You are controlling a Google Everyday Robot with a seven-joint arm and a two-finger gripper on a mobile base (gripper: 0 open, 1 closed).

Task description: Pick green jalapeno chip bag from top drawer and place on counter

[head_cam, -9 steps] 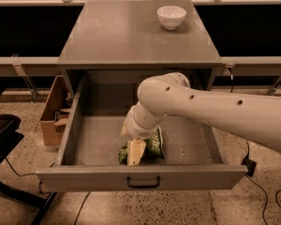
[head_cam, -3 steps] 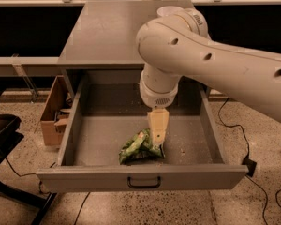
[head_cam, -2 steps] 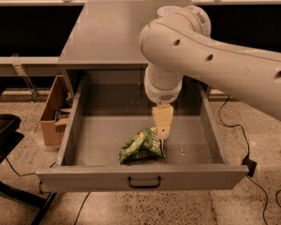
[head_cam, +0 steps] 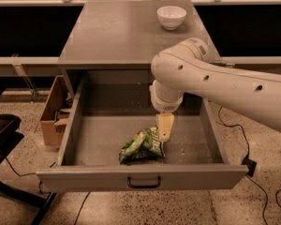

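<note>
The green jalapeno chip bag (head_cam: 141, 146) lies crumpled on the floor of the open top drawer (head_cam: 103, 139), near its front and about midway across. My gripper (head_cam: 165, 127) hangs from the white arm (head_cam: 215, 86) and points straight down. Its tan tip is at the bag's upper right corner, touching or just above it. The bag rests on the drawer floor, not lifted. The counter (head_cam: 122, 34) is the grey cabinet top behind the drawer.
A white bowl (head_cam: 171, 17) stands at the counter's far right corner. A brown cardboard box (head_cam: 54, 112) sits on the floor left of the drawer. A black chair base (head_cam: 4, 139) is at the far left. Cables lie on the floor at the right.
Three seconds ago the gripper was down on the bag, then it rose without it. In the last second the arm has dropped lower, with the tip still at the bag's upper right corner.
</note>
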